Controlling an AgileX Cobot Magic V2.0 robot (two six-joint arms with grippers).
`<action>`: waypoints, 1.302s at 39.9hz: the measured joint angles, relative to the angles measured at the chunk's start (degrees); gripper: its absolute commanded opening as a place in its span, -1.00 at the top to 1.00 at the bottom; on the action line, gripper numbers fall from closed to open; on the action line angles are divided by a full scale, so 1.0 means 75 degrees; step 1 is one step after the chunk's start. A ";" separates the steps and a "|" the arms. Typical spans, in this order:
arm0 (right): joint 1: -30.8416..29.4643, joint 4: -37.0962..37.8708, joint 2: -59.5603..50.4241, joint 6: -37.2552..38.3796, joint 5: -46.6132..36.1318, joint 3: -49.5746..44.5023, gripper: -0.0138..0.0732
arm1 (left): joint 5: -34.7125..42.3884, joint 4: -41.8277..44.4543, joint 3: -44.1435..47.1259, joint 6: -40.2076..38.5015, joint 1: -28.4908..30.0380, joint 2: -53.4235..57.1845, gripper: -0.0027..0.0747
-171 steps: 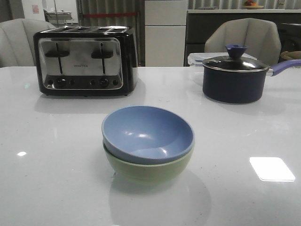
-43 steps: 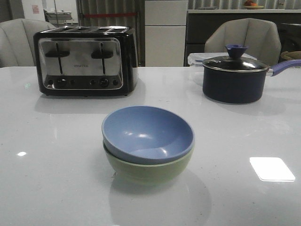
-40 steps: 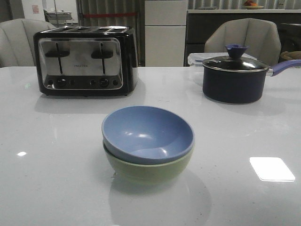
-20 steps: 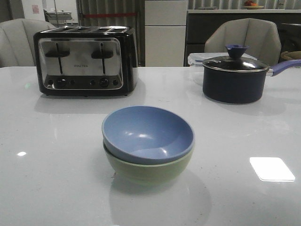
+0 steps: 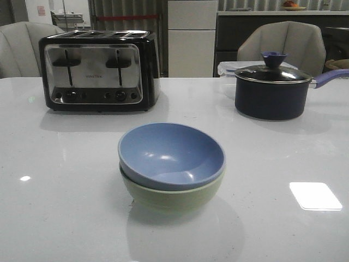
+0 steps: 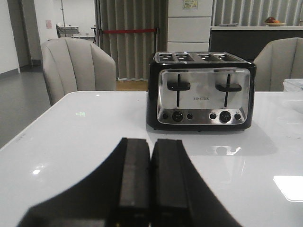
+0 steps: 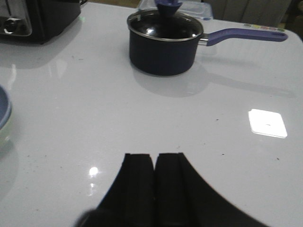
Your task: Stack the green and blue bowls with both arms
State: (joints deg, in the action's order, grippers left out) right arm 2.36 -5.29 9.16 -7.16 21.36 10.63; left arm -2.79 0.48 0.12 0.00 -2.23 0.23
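Only the two grippers show, each at the bottom centre of its wrist frame. The left gripper (image 6: 150,184) is matte black, with two flat, square-ended fingers (image 6: 135,179) that flare into broad curved shoulders below. The right gripper (image 7: 154,184) has the same black, plain shape

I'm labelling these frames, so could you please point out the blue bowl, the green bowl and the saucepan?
blue bowl (image 5: 169,155): front view, inner wall.
green bowl (image 5: 172,200): front view, outer side below the blue rim.
saucepan (image 7: 162,55): right wrist view, dark side wall.
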 measured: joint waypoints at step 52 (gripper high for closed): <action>-0.0253 0.0705 -0.1307 0.0954 -0.2732 -0.1640 0.55 | 0.0016 0.0000 0.0000 0.0000 0.0000 0.0000 0.69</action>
State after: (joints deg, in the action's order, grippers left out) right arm 0.46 0.00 -0.65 0.00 0.87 -1.68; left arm -2.67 0.48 0.12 0.00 -2.23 0.23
